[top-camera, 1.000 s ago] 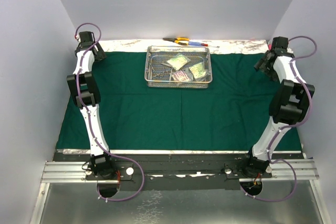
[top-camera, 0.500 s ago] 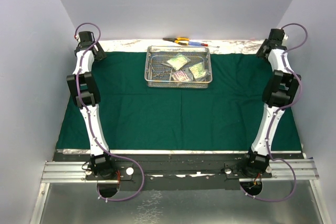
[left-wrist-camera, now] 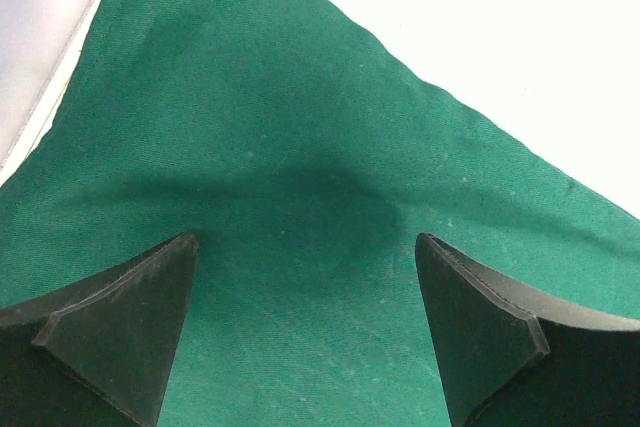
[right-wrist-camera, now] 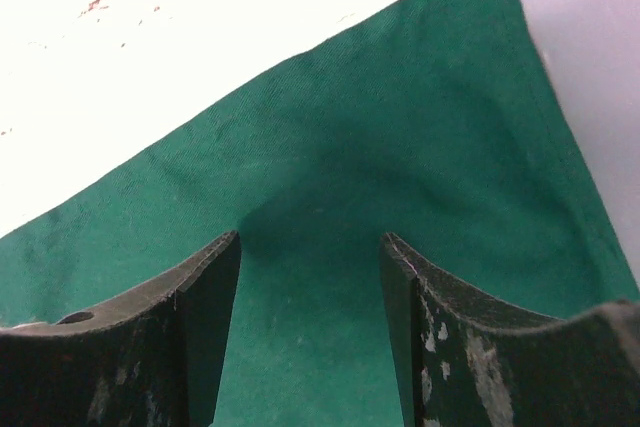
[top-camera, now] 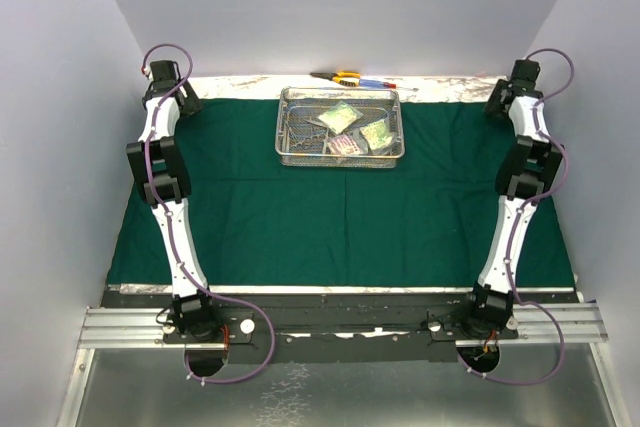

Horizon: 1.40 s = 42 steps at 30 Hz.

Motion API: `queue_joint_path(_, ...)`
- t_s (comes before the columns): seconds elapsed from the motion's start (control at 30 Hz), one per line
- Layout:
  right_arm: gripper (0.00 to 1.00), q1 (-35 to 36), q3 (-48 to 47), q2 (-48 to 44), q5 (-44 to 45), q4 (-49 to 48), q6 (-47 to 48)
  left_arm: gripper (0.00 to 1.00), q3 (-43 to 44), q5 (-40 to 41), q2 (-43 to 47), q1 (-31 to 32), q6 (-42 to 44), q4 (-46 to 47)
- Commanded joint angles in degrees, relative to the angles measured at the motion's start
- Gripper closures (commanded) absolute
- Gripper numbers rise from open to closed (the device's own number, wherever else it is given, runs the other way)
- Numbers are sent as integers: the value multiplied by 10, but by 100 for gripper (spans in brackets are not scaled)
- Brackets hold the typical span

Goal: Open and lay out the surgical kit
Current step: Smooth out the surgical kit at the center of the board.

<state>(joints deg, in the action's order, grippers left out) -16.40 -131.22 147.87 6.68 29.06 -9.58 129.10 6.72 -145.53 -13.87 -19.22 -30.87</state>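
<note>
Green cloth wrap lies flat on the tabletop, the steel mesh tray with clear packets at its far middle, the left gripper spread wide over its far left corner, the right gripper parted more narrowly, holding nothing, over the far right one.

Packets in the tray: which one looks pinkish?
The packet nearest the tray's front rim; the far-left packet and the right packet look yellow-green.
</note>
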Motion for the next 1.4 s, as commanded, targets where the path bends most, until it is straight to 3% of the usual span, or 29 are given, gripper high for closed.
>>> queue_joint_path(0.0,39,-24,-57,39,-36,51,1,9,-10,1,15,-1,-19,10)
queue_joint_path(0.37,39,-34,-65,43,-18,60,-26,9,-7,-16,0,0,-37,36)
queue_joint_path(0.5,38,-32,-21,11,-18,27,-28,9,0,-30,-1,0,-36,50)
queue_joint_path(0.73,18,-15,3,-118,-2,73,-47,9,5,-46,26,9,-20,58)
queue_joint_path(0.87,15,2,105,-232,14,108,-72,9,-14,-51,55,16,-15,59)
queue_joint_path(1.07,19,18,338,-425,29,85,-120,10,-87,-35,125,23,-21,59)
queue_joint_path(1.37,35,20,512,-561,24,127,-203,15,-332,23,301,32,-44,74)
